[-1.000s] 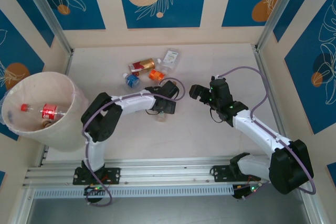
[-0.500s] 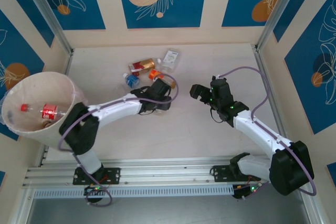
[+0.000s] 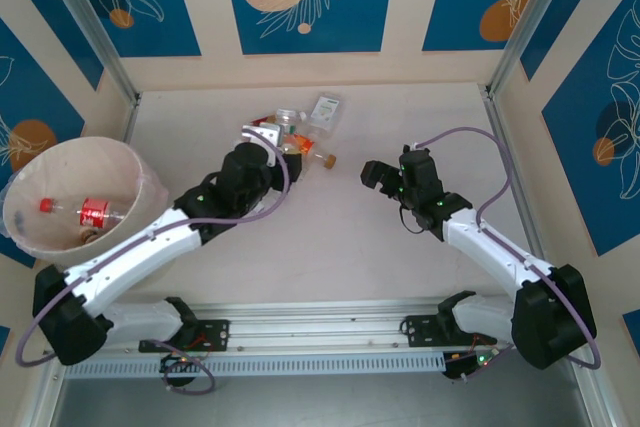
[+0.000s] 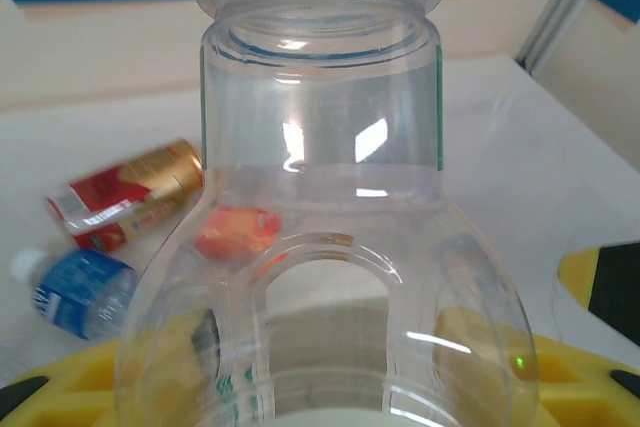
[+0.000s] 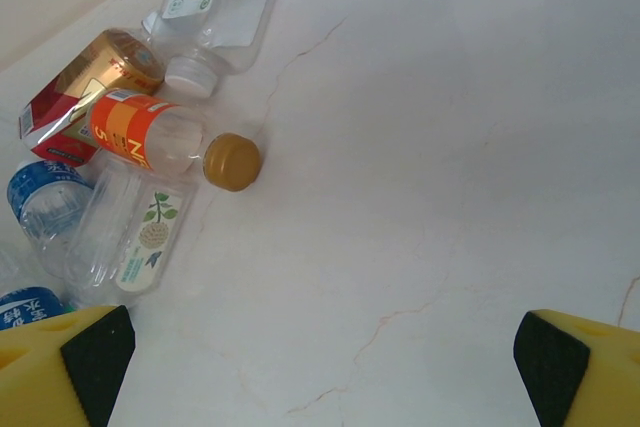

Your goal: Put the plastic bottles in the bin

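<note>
Already inside the bin (image 3: pixel 100 140), at the left of the overhead frame, a red-labelled bottle (image 3: pixel 93 214) is seen lying. A clear bottle (image 4: pixel 320 197) is clamped in the left gripper (image 4: pixel 320 397). Other bottles (image 5: pixel 150 137) are heaped at the upper left of the right wrist frame, beyond the right gripper (image 5: pixel 320 357), which is spread wide with nothing in it.

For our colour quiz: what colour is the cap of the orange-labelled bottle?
Golden brown cap, clearest in the right wrist view.
</note>
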